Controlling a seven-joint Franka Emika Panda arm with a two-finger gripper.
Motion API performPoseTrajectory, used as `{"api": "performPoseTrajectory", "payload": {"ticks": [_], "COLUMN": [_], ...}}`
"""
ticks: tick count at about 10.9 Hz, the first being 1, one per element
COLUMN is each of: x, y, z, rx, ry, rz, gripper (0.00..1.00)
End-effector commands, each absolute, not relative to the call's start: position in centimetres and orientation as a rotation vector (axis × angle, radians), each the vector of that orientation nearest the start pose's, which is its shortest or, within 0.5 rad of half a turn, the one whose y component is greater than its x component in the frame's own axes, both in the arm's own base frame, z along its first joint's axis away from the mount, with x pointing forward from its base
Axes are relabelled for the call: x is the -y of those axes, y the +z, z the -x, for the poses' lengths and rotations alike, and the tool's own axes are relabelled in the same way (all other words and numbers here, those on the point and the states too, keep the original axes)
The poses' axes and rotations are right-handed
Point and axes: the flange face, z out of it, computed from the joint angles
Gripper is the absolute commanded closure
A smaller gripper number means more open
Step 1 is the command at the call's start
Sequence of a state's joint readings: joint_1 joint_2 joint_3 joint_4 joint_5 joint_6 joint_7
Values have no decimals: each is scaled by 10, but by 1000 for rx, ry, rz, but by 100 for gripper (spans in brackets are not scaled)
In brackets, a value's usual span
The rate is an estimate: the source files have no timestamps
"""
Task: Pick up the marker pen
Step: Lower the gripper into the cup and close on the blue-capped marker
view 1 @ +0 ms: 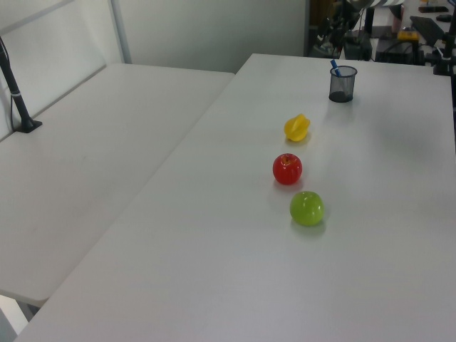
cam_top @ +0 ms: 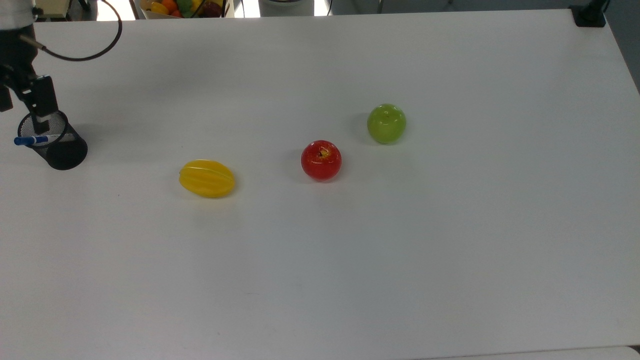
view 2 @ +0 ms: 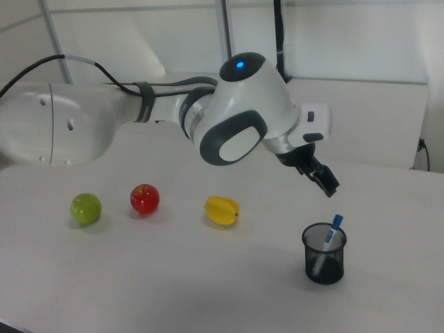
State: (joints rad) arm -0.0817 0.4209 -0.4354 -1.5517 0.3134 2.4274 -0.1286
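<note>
Looking down from the top view, I see my claw (cam_top: 22,107) at that frame's far left, its two dark fingers (cam_top: 44,100) spread apart with nothing between them. One finger overlaps the far rim of the black mesh cup (cam_top: 62,150) as the top view shows it.

The marker pen (cam_top: 31,140) stands in that cup, leaning, with its blue cap poking out over the rim toward the top view's left. In the right view the marker pen (view 2: 330,237) tilts inside the mesh cup (view 2: 324,254), blue cap up, white barrel showing through the mesh. There my claw (view 2: 320,179) hangs above the cup and a little to the right view's left, clear of the pen, with the white arm (view 2: 173,121) stretching back across the frame.

The white counter (cam_top: 350,260) also carries a yellow starfruit (cam_top: 207,178), a red apple (cam_top: 321,160) and a green apple (cam_top: 386,123), set in a loose row and well apart from the cup. In the left view the cup (view 1: 342,83) sits at the far end of the counter, beyond the starfruit.
</note>
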Motion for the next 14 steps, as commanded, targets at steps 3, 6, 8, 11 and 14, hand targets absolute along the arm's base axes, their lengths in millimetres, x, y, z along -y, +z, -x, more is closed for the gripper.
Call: {"api": "performPoseTrajectory", "payload": {"ticks": [3,6,8,11,14], "x": [358,369,367,355,356], "y": [454,426,408,385,389], "z": [-626,-629,-634,-646,-646], "rx": [-812,-774,-740,-706,-752], "ry": [-815,-824,-791,-785,-832], "rz": [3039,3096,3121,3142,3092], "gripper": [14,15,16,17,43]}}
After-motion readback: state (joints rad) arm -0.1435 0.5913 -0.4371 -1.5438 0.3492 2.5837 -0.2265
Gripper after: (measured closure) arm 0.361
